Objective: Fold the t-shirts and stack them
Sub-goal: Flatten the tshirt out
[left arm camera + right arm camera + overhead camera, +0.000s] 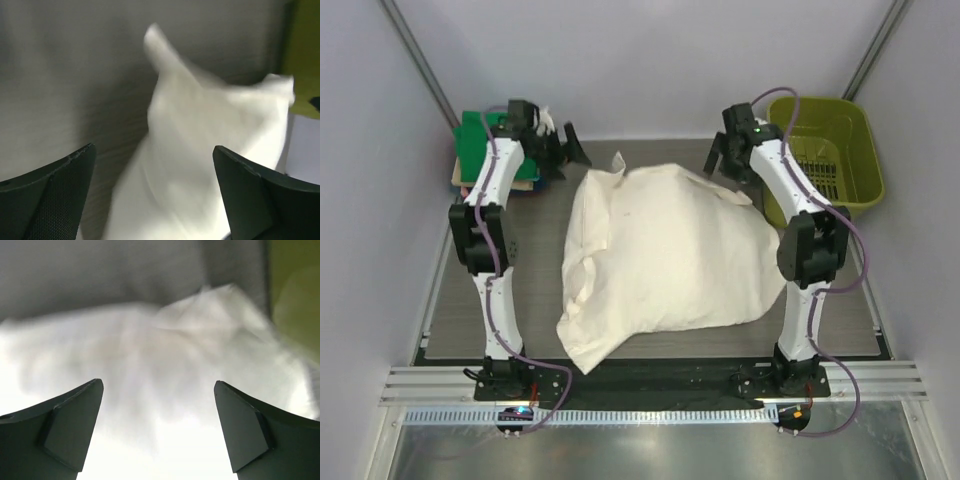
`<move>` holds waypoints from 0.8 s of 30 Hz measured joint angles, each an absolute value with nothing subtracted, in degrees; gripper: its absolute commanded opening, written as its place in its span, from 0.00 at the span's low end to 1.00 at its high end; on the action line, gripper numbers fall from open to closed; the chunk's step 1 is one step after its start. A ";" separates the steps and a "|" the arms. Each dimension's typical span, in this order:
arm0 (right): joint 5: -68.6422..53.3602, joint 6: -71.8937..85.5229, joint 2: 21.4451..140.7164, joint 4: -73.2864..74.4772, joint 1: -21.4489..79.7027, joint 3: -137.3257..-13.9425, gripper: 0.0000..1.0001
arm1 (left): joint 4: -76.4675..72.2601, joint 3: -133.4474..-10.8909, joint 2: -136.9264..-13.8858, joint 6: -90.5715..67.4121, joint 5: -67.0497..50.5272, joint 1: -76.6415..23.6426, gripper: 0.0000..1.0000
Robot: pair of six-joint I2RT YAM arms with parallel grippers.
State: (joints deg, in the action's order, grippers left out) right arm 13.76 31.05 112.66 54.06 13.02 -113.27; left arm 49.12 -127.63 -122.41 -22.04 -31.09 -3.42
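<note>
1. Top view: The cream t-shirt (665,255) lies rumpled and spread across the middle of the counter (530,270), between the two arms. One corner of it hangs toward the near edge on the left side.
2. Top view: The left fingers (565,150) sit above the shirt's far left corner, spread wide and holding nothing. The right fingers (725,155) sit above its far right corner, also spread wide and empty.
3. Top view: A stack of folded t-shirts (472,140), green on top, sits at the far left corner, partly hidden by the left arm. An olive-green basket (840,150) stands at the far right.
4. Left wrist: Both fingers are wide apart with nothing between them. A peaked corner of the cream shirt (200,150) lies below, blurred, on the grey counter (65,75).
5. Right wrist: The fingers are wide apart and empty. The cream cloth (150,350) fills the view below them, heavily blurred. I cannot tell whether there is contact.
</note>
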 measured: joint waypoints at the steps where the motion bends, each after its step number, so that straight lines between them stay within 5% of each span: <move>1: 13.17 30.46 115.46 54.70 13.52 -113.08 1.00 | 50.48 -122.48 -126.41 -22.44 -30.39 -2.87 1.00; 6: 11.05 28.95 111.50 57.28 18.46 -105.95 1.00 | 53.69 -108.22 -123.83 -22.59 -28.23 -2.85 1.00; 15: 8.56 28.29 92.03 47.29 19.62 -86.37 1.00 | 43.55 -94.59 -89.80 -21.50 -20.23 -10.70 0.91; 24: 5.37 27.73 98.30 38.13 19.44 -69.45 1.00 | 35.73 -77.60 -99.44 -23.83 -11.81 -18.50 0.86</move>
